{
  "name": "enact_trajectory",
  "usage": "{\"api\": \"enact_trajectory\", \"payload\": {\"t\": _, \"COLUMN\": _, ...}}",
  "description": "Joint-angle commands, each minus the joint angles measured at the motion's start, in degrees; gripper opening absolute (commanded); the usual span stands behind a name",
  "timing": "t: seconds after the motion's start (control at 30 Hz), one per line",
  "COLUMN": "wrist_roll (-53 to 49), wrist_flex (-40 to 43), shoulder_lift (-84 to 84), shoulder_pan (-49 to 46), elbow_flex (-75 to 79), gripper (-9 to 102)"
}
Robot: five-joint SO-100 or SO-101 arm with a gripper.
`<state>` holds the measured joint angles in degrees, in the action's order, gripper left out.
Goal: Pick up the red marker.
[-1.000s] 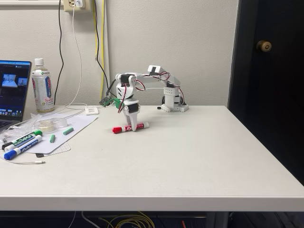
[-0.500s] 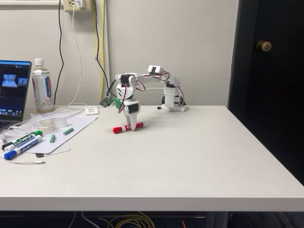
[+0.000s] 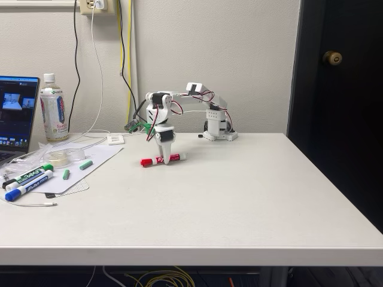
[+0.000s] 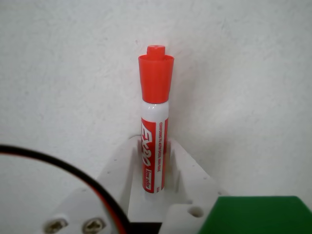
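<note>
Claw (image 3: 166, 158) clamped on red marker (image 4: 154, 122) mid-barrel, marker horiz., still on table (image 3: 251, 191), cap pointing left in fixed view

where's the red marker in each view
Fixed view: the red marker lies on the table, left of centre, under the pincer, cap pointing left.
Wrist view: the marker stands upright in the picture's centre, cap at the top, barrel running down between the fingers.
Shared landmark: the red cap, on white tabletop in both.
</note>
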<state>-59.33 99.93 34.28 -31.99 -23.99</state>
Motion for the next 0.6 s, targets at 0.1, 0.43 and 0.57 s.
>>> {"api": "enact_trajectory", "payload": {"t": 0.1, "wrist_roll": 4.4, "wrist_flex": 0.3, "shoulder_lift": 9.3, "shoulder_pan": 1.5, "elbow_flex": 1.4, "gripper": 1}}
{"api": "enact_trajectory", "payload": {"t": 0.43, "wrist_roll": 7.1, "wrist_flex": 0.3, "shoulder_lift": 27.2, "shoulder_pan": 4.6, "elbow_flex": -17.2, "gripper": 1}}
{"api": "enact_trajectory", "payload": {"t": 0.57, "wrist_roll": 9.1, "wrist_flex": 0.2, "shoulder_lift": 37.4, "shoulder_pan": 7.0, "elbow_flex": -27.9, "gripper": 1}}
